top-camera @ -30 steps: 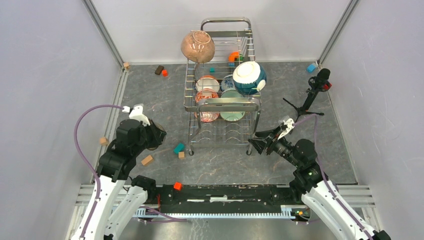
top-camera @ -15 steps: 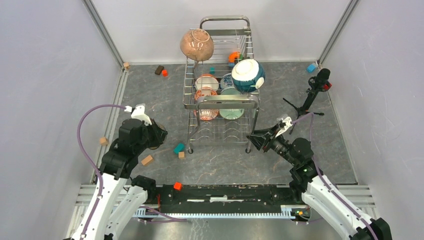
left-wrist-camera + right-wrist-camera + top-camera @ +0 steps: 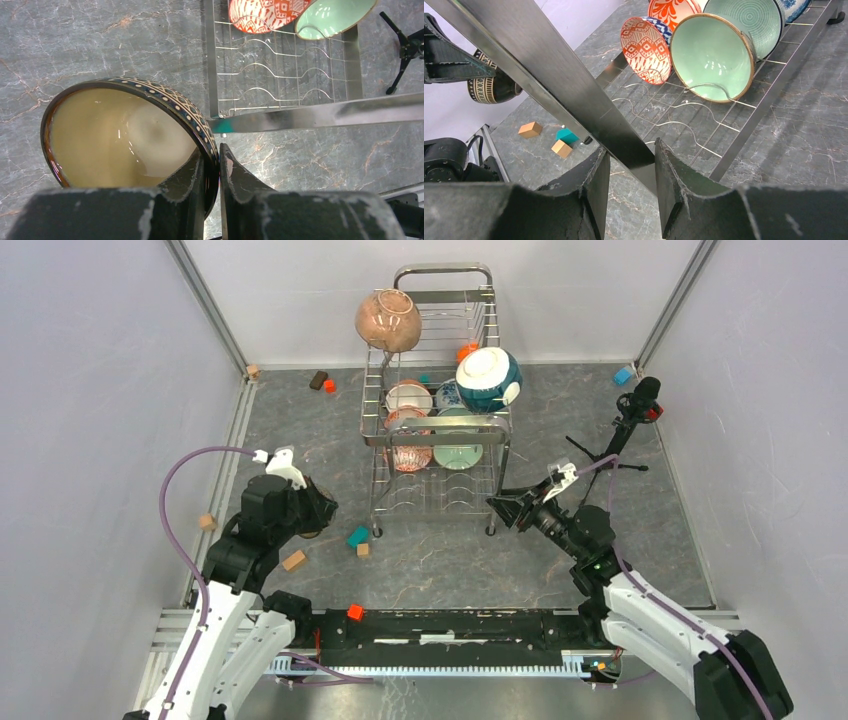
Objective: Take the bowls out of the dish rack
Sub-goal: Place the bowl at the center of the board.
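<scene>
Left of the rack, the left gripper is nearly closed, pinching the rim of the dark bowl with one finger inside and one outside. The bowl hangs mouth-up toward the wrist, over bare desk just beside the rack's near left corner. Whether it touches the desk I cannot tell. That arm rises from its base with the elbow bent and the wrist pointing right, and a teal block lies near it. The move to come looks like a straight set-down, so what matters is that the free desk lies under and left of the bowl, clear of the rack. Further right, the other bowls sit in the rack: a pink bowl perched at the top far left, a teal bowl at the top right, and a red bowl and green bowl leaning on edge in the lower tier, mouths toward the near side. At the right, the right gripper is partly closed on the rack's near right post, which runs lengthwise between its fingers. That arm stretches low and forward-left, so those bowls lie beyond and above it. It is the nearer arm, but it is occupied with the rack.
</scene>
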Tool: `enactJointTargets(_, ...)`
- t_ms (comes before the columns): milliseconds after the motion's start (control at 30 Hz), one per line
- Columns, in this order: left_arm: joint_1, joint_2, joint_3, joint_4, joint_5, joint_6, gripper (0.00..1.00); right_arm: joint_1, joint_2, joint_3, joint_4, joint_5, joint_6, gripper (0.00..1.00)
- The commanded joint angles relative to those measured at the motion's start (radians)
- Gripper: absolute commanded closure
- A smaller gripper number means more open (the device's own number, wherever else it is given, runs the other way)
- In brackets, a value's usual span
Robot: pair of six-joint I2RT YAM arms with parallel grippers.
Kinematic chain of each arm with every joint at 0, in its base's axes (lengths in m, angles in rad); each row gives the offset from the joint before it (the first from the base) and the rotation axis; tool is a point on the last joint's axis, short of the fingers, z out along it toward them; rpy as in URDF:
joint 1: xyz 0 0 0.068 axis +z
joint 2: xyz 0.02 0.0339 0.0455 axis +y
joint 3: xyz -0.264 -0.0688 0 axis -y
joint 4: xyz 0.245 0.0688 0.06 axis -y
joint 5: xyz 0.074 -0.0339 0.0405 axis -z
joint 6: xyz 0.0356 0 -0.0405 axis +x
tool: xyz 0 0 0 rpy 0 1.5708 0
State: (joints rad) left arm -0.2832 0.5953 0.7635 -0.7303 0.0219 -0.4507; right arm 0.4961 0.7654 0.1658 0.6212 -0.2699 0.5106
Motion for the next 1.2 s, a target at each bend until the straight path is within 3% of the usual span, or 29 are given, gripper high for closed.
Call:
enactJointTargets(0,-0.002,-0.019,0.026,0.082,0.011,0.000,0.98,0.012,0.079,0.055,0.030,0.080,0.070,0.69)
enactJointTargets(500,-0.001,-0.007,0.064,0.021,-0.008,0.022,0.98,0.026,0.250,0.185,-0.043,0.079,0.017,0.62)
enactJointTargets(833,-0.008,0.007,0.147,-0.069,-0.057,0.080,0.98,0.026,0.072,0.196,-0.311,0.028,-0.101,0.17)
enactJointTargets(1167,-0.052,0.085,0.203,-0.131,-0.077,0.090,0.98,0.027,-0.165,0.163,-0.596,0.024,-0.204,0.12)
